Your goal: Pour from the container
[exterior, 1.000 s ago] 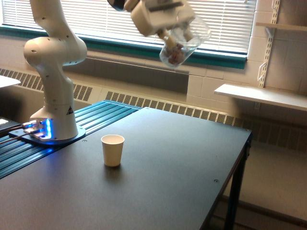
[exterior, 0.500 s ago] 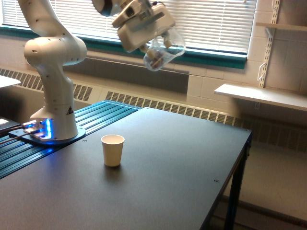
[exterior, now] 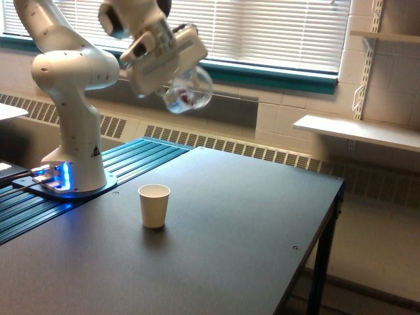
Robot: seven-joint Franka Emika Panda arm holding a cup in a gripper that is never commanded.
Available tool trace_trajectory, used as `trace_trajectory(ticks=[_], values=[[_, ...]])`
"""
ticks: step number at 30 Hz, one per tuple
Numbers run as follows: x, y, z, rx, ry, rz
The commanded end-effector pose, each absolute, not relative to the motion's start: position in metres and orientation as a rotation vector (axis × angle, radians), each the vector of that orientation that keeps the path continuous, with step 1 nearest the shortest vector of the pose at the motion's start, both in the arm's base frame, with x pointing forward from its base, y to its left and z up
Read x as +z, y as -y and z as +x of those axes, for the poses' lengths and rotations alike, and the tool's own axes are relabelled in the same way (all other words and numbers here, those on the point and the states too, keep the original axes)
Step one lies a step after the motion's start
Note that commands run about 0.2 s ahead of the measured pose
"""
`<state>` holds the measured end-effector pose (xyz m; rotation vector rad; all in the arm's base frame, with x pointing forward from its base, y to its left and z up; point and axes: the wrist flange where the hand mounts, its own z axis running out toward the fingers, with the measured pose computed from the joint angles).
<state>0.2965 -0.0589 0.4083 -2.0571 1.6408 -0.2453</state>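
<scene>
High in the exterior view, my gripper (exterior: 178, 77) is shut on the clear glass container (exterior: 188, 90), which is tilted and shows small dark reddish pieces inside. The fingers are mostly hidden behind the glass and the white hand. The container hangs well above the black table (exterior: 216, 249), up and a little to the exterior view's right of the off-white paper cup (exterior: 154, 205). That cup stands upright on the table with its mouth open.
The white arm's base (exterior: 73, 177) with blue lights stands at the exterior view's left on a ribbed blue-black strip (exterior: 98, 197). The table's edge (exterior: 315, 243) drops off at the right. A wall shelf (exterior: 357, 131) and a blinded window (exterior: 275, 33) lie behind.
The gripper with the container has swung toward the exterior view's left, now nearer to above the paper cup. The cup has not moved.
</scene>
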Motion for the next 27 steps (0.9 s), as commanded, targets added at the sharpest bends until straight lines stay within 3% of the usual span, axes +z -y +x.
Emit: trace_trajectory(ticks=[1,27], values=[[0.391,0.061,0.284,-0.103,-1.789,-1.925],[0.340,0.050,0.276,0.346,-1.938,-1.749]])
